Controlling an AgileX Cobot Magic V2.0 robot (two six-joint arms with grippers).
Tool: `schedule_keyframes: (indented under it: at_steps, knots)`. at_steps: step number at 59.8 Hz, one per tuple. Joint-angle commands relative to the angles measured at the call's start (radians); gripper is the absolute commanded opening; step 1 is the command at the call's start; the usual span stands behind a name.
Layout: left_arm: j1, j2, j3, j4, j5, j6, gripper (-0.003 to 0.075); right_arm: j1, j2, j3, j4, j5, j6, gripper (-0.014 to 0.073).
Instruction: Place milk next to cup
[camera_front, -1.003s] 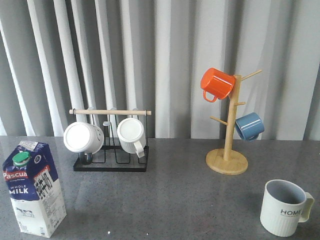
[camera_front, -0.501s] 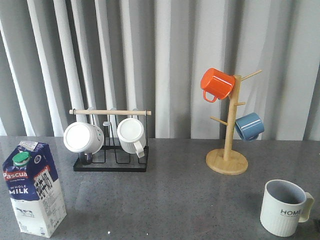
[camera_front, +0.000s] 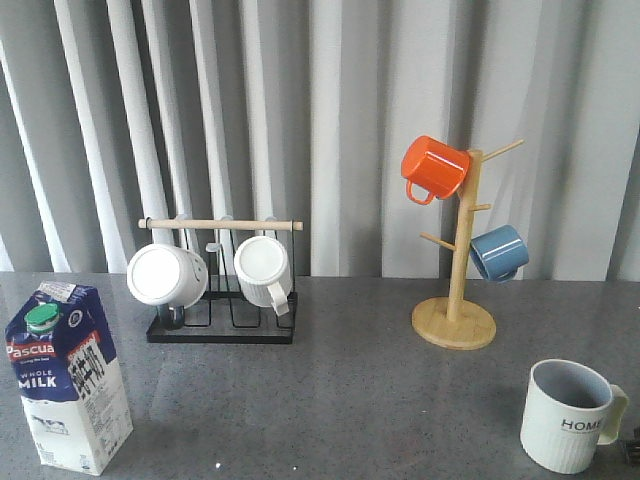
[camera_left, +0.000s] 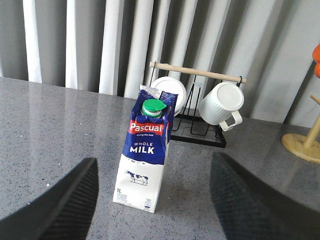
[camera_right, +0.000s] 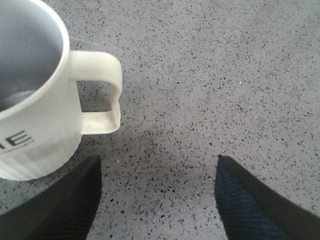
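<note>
The milk (camera_front: 65, 378) is a tall blue and white carton with a green cap. It stands upright at the front left of the grey table. In the left wrist view the milk (camera_left: 146, 155) stands a little beyond my open left gripper (camera_left: 154, 172), between its fingers and apart from them. The cup (camera_front: 568, 415), cream-white with "HOME" lettering, stands at the front right. In the right wrist view the cup (camera_right: 35, 95) sits just beside my open, empty right gripper (camera_right: 157, 165), handle toward the gap. A dark bit of the right gripper (camera_front: 633, 447) shows at the front view's right edge.
A black wire rack (camera_front: 222, 325) with a wooden bar holds two plain white mugs (camera_front: 167, 274) at the back left. A wooden mug tree (camera_front: 455, 322) carries an orange mug (camera_front: 434, 167) and a blue mug (camera_front: 498, 252) at the back right. Grey curtains hang behind.
A dark bit of the right gripper has come into the front view's right edge beside the cup. The milk and cup have not moved.
</note>
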Motion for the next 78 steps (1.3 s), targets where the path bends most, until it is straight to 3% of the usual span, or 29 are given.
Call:
schedule_keyframes:
  at_steps: [1, 57, 70, 78]
  knots:
    - [-0.002, 0.015, -0.030, 0.004, -0.063, 0.002, 0.0472, -0.005, -0.024, -0.028, 0.025, -0.086, -0.002, 0.0464]
    - [-0.002, 0.015, -0.030, 0.004, -0.041, 0.002, 0.0472, 0.025, 0.090, -0.046, 0.017, -0.160, -0.009, 0.0460]
    - [-0.002, 0.015, -0.030, 0.004, -0.041, 0.002, 0.0472, 0.065, 0.185, -0.163, -0.001, -0.150, -0.009, 0.0411]
    - [-0.002, 0.015, -0.030, 0.004, -0.041, 0.002, 0.0472, 0.065, 0.243, -0.220, -0.035, -0.138, -0.050, 0.0289]
